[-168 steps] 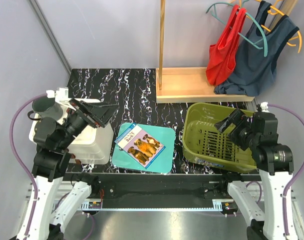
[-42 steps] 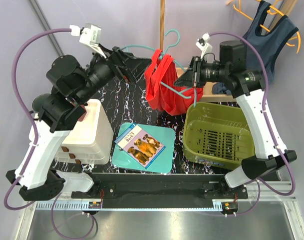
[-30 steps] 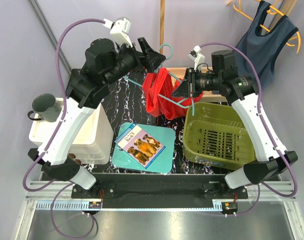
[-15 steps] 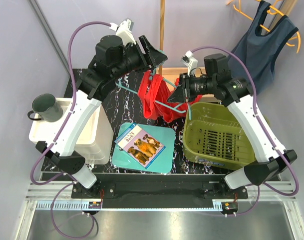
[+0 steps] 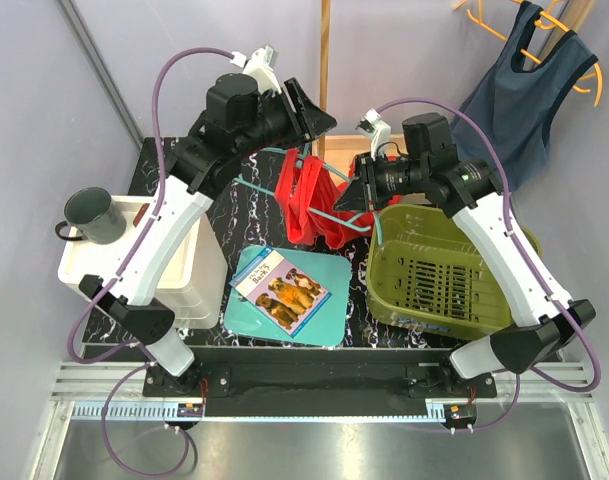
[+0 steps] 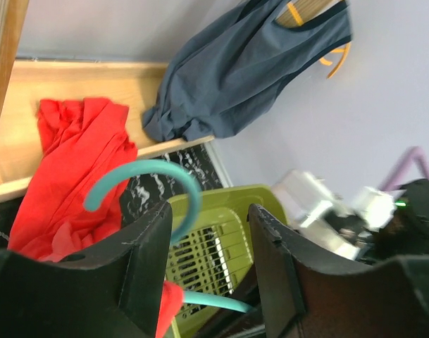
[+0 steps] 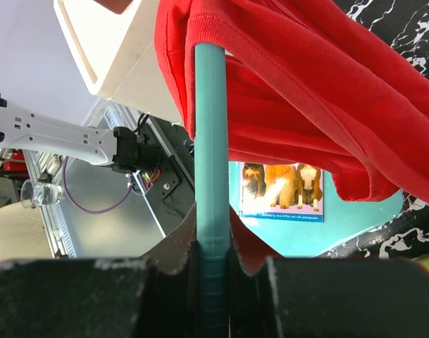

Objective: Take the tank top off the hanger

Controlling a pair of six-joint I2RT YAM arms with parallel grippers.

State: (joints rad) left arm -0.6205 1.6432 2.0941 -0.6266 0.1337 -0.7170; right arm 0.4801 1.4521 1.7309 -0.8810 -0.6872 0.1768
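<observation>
— Teal plastic first: the right gripper (image 7: 213, 282) is closed tight on the hanger (image 7: 211, 141), its bar pinched between both fingers and nothing else in them.

— And the other one?

— The left gripper (image 6: 208, 225) is about half open and holds nothing. The hanger's hook shows through the gap beyond it, and a fold of red sits by 1 finger; touching or not, I cannot tell.

— Where is the tank top?

— The tank top (image 5: 309, 200) is bunched over the bar in mid-air between the 2 arms, above the table, with the book (image 5: 281, 290) on one side and the basket (image 5: 384, 290) on the other.

— What could go wrong?

— The cloth is gathered in thick folds, so I think the left fingers could close on the hook or bar along with the fabric, and then pulling would only drag the hanger. A strap may also snag on the bar's end. If the right grip lets the bar twist, the whole bundle could swing or slide off.

— Anything in the way?

— The basket rim lies just below the right arm, the post (image 5: 326, 60) rises behind the left gripper, and a blue top (image 5: 514, 70) hangs at the far right, well apart. The bin (image 5: 174, 270) and mug (image 5: 89, 212) sit off to the left, clear of the work
</observation>
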